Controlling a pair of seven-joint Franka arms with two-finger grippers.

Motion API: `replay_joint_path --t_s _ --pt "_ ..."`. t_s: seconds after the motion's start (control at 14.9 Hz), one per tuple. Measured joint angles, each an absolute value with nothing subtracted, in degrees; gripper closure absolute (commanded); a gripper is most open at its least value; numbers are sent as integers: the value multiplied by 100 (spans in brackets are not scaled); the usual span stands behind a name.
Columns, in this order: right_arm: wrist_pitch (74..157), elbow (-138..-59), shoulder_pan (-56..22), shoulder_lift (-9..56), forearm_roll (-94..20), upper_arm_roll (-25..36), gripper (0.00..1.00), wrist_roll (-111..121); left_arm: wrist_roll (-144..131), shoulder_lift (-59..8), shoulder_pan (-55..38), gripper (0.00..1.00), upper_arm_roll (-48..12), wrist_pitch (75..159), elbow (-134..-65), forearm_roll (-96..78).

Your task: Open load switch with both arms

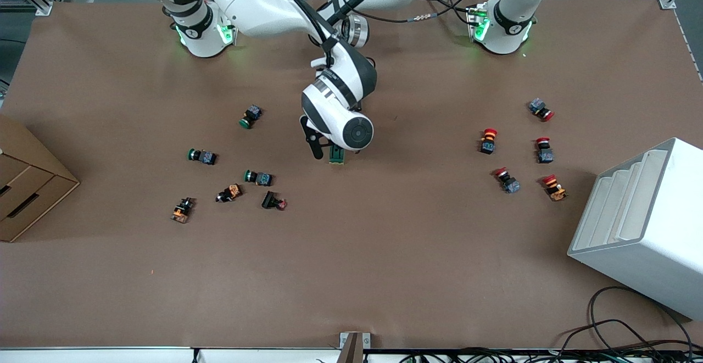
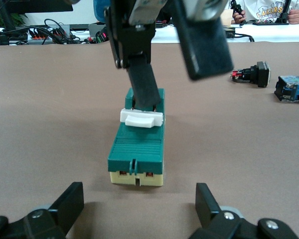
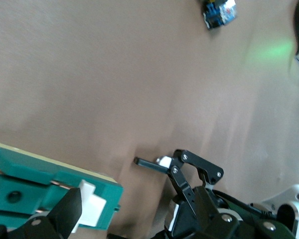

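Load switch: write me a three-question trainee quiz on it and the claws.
1. True or false: the left claw is shut on the load switch.
2. One finger of the right claw is at the switch's: A) white lever B) cream end C) underside.
3. How many red-capped buttons lie toward the left arm's end of the table?
Key: 1 false, it is open and short of the switch; 2 A; 3 five.

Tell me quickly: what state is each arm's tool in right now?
Left tool: open, empty, low at one end of the load switch.
Right tool: open, gripping nothing, one finger touching the switch's white piece.
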State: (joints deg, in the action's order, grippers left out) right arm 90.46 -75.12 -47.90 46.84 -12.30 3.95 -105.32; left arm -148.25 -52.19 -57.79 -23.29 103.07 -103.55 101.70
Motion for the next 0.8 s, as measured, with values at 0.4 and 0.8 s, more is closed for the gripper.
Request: replay_joint_path --t_s 0.4,0.8 --pt "8987 -7357 -4110 4191 -626 526 0 -8394 -14809 -5220 -5780 2 -2328 10301 -10351 10173" --pt "8879 -7424 -3099 3583 -532 554 0 -6108 -14224 -5180 -5745 2 -2349 10337 -10172 9737"
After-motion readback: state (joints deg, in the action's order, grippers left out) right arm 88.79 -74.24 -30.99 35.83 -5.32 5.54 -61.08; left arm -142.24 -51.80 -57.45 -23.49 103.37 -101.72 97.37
